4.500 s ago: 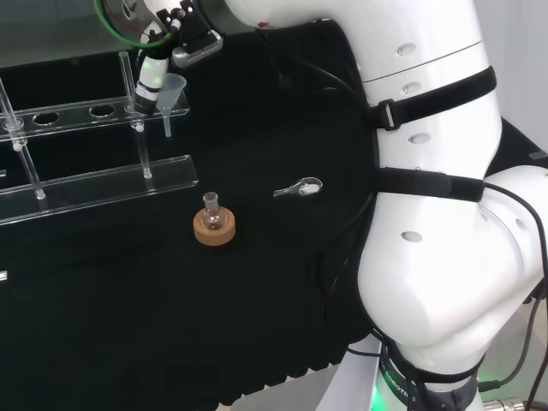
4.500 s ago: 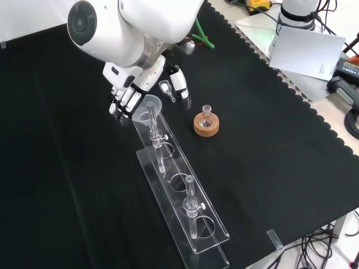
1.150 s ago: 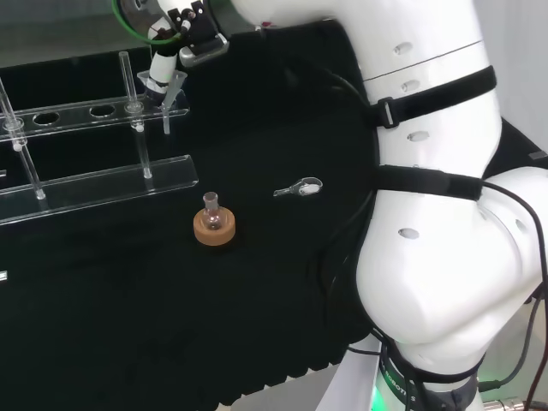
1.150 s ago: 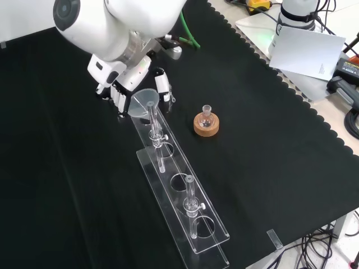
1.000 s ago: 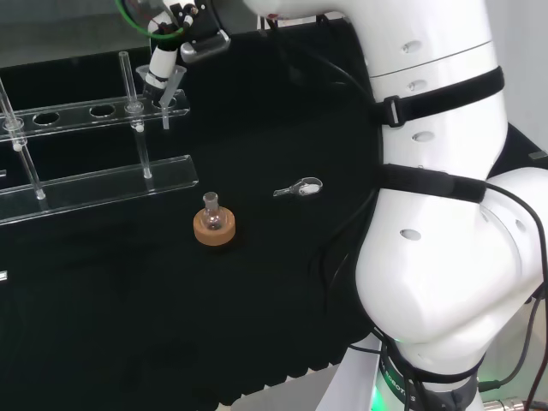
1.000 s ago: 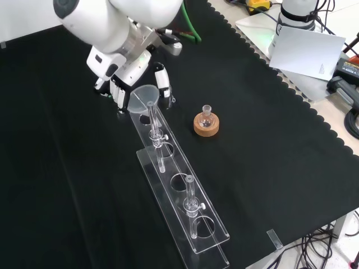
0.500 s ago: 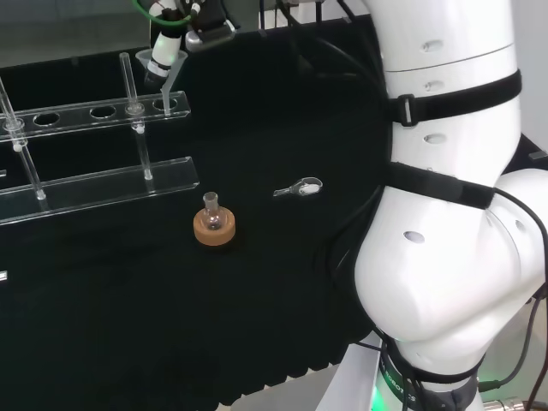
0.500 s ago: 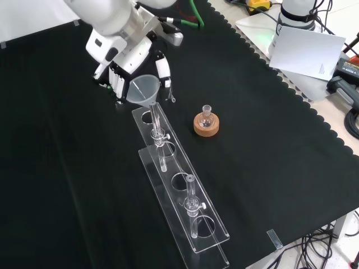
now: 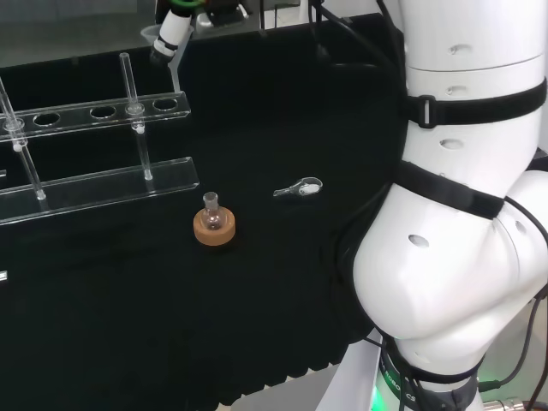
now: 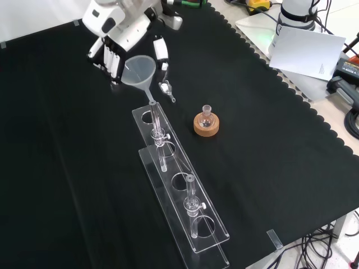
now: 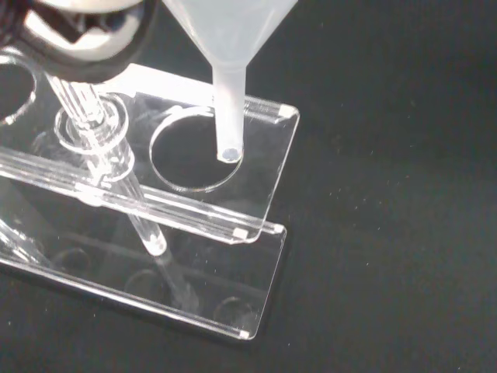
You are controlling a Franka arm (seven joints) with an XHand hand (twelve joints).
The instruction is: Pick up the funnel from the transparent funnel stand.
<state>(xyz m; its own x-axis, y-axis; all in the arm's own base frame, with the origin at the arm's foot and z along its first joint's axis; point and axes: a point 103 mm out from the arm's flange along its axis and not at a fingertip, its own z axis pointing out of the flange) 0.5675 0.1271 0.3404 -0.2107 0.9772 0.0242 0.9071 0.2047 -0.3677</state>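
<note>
Item: funnel [image 10: 139, 68], translucent plastic, conical with a narrow stem. Location: carried above the end of the transparent funnel stand [image 10: 182, 196], stem tip just over the stand's last hole in the wrist view, clear of the plate and touching nothing there.

Holder: robot hand [image 10: 115, 47], fingers curled round the funnel's cone from the upper left in the front view, thumb on the opposite side. The contact points themselves were hidden behind the cone.

Stand contents: two upright glass rods in the stand; the nearer glass rod [image 10: 155, 126] stood just beside the hanging stem.

Other ware on the surface [image 10: 269, 151]: small flask on a cork ring [image 10: 206, 124], near the stand; a small clear spoon-shaped vessel holding white material, well apart from the stand in the head view.

Risks, as judged:
- Stem tip was barely above the hole; a sideways move before more height could catch the stand's edge and drag or tip it.
- The nearer rod was close enough to be knocked by a swing of the stem.
- The smooth tapered cone could slide through the fingers if the wrist tilted.
</note>
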